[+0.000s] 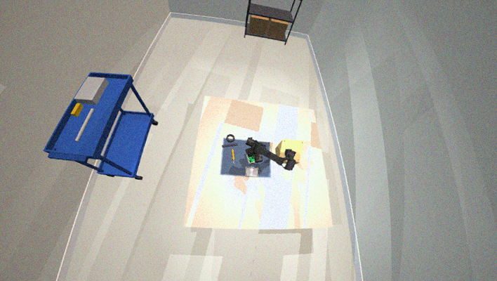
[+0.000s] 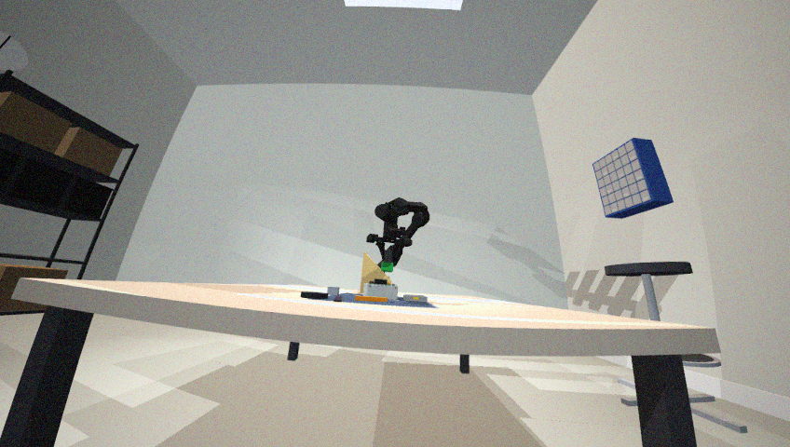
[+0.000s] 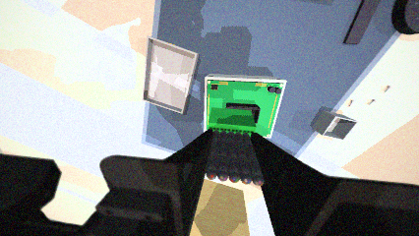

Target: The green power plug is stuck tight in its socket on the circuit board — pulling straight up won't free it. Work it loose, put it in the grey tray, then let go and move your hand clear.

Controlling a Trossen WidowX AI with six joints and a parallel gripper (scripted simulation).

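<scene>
The jaws (image 1: 253,152) (image 2: 387,262) are clamped on the green plug (image 2: 387,267) (image 3: 231,131), which is held between their tips, above and apart from the black socket (image 2: 378,281) (image 3: 242,105). In the wrist view, the plug's long side is seen to span from jaw to jaw. The grey tray (image 1: 251,175) (image 2: 415,298) (image 3: 172,93) lies below the jaws and to their left in that view; a sideways carry, then lowering, is judged to be required.

We see smooth, shiny black plastic on the pincer (image 2: 387,260) (image 3: 232,135) and flat, dull blue cloth-like mat (image 1: 226,169) (image 2: 429,305) (image 3: 290,54) below it
</scene>
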